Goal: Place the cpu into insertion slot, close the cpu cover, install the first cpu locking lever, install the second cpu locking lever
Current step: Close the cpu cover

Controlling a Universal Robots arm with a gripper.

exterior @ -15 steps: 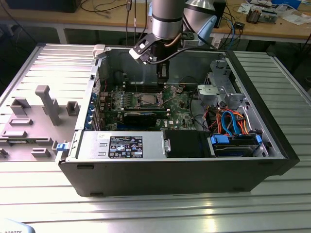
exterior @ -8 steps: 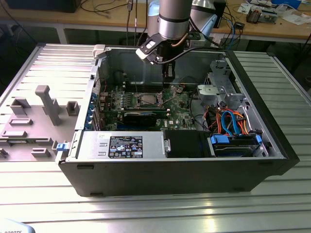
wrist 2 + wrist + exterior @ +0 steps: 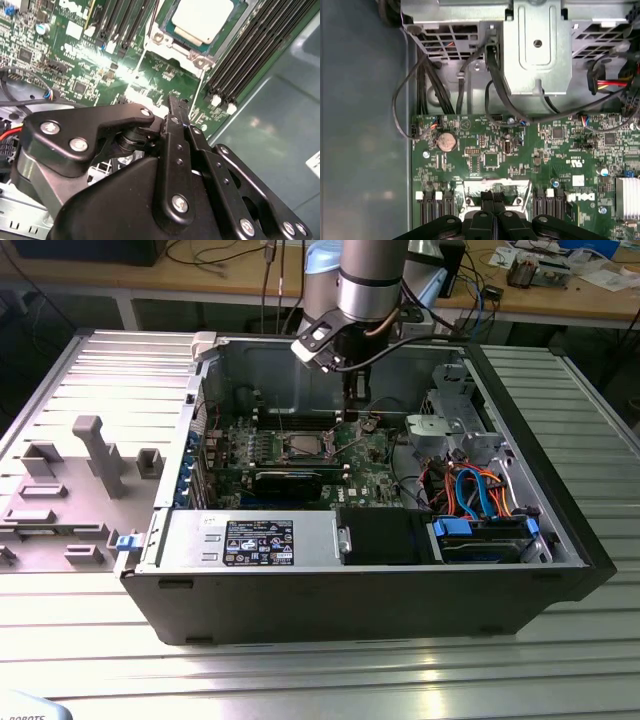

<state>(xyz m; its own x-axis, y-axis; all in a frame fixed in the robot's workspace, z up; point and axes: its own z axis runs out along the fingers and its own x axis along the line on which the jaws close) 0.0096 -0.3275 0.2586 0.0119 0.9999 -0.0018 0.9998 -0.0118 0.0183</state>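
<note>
Gripper point(image 3: 172, 105) first: the fingers are pinched together, narrow, and I see nothing held between them. In the exterior view it hangs in the upper middle of the frame, down inside the open computer case point(image 3: 350, 590). In the first wrist view its tips sit just beside the silver rim of the insertion slot point(image 3: 475, 189).

Moving outward, the cpu point(image 3: 202, 17) lies grey face up in that slot, so I'd call the first step done. The cpu cover point(image 3: 222, 42) looks to be framing the chip and lying flat, so probably closed, though I won't swear to it. Whether the levers are latched, I can't tell.

My count is one gripper, one cpu, one slot, one cover. Further out on the green board point(image 3: 560, 150) there's one coin battery point(image 3: 446, 141).
</note>
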